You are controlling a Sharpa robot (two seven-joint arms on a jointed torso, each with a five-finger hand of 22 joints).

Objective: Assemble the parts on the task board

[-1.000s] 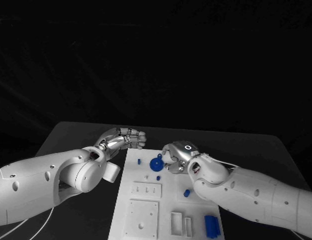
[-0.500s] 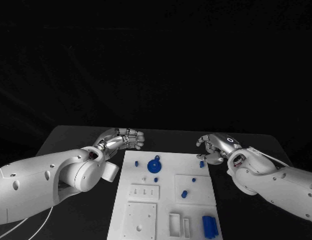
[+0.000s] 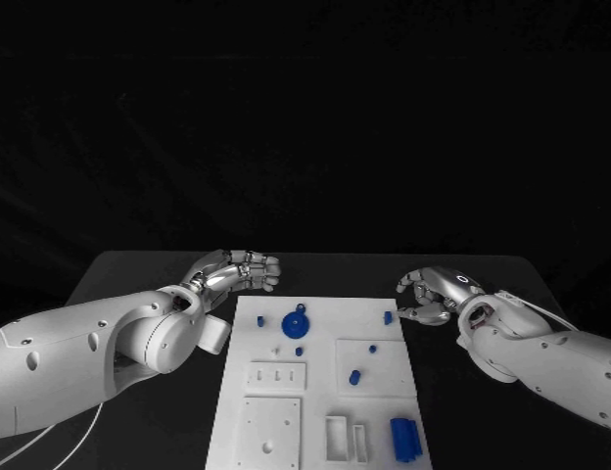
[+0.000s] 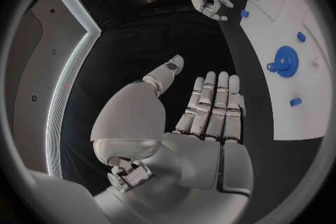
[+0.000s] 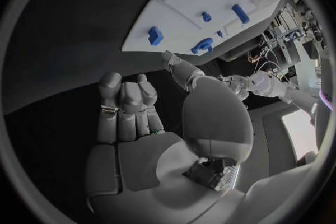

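Board (image 3: pixel 320 392) with blue parts, hands off both sides.
We see a gear (image 3: pixel 296 326) on it; left hand (image 3: pixel 235 270) spread and empty, right hand (image 3: pixel 433 294) seemingly curled, empty.

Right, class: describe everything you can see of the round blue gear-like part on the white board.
The round blue gear-like part is a flat disc with a toothed rim, a pale centre hole and a small tab at one side. It looks like matt plastic. It lies flat on the far half of the white task board, near its left side, with small blue pieces apart around it. Neither the left hand nor the right hand touches it.
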